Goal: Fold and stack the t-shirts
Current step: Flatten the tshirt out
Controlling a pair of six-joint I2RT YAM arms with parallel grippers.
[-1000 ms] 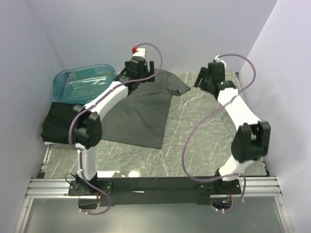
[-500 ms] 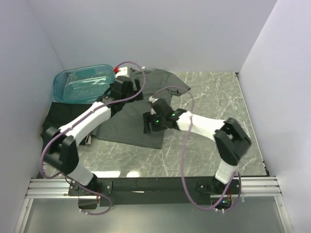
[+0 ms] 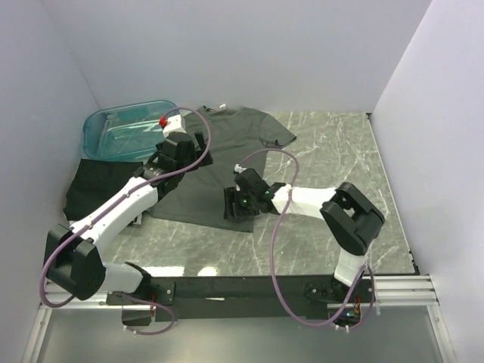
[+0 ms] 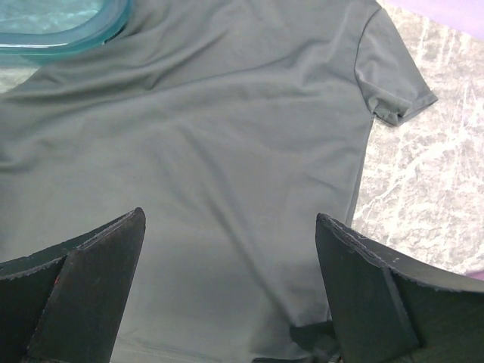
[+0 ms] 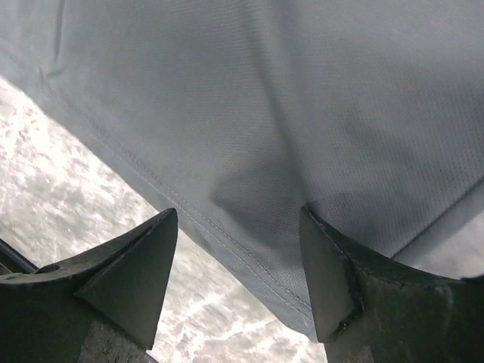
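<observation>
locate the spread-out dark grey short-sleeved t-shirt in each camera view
Top external: the dark grey short-sleeved t-shirt lies flat, left of centre.
Left wrist: it fills most of the frame, one sleeve at upper right.
Right wrist: it covers the upper frame, hem running diagonally.
Shared landmark: the grey marble table top beside the shirt's edge.

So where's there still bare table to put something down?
The marble table is bare at the far right, between the spread t-shirt and its edge, and in the near strip below the hem. The left is crowded: teal tub, dark shirt pile, left arm.
</observation>
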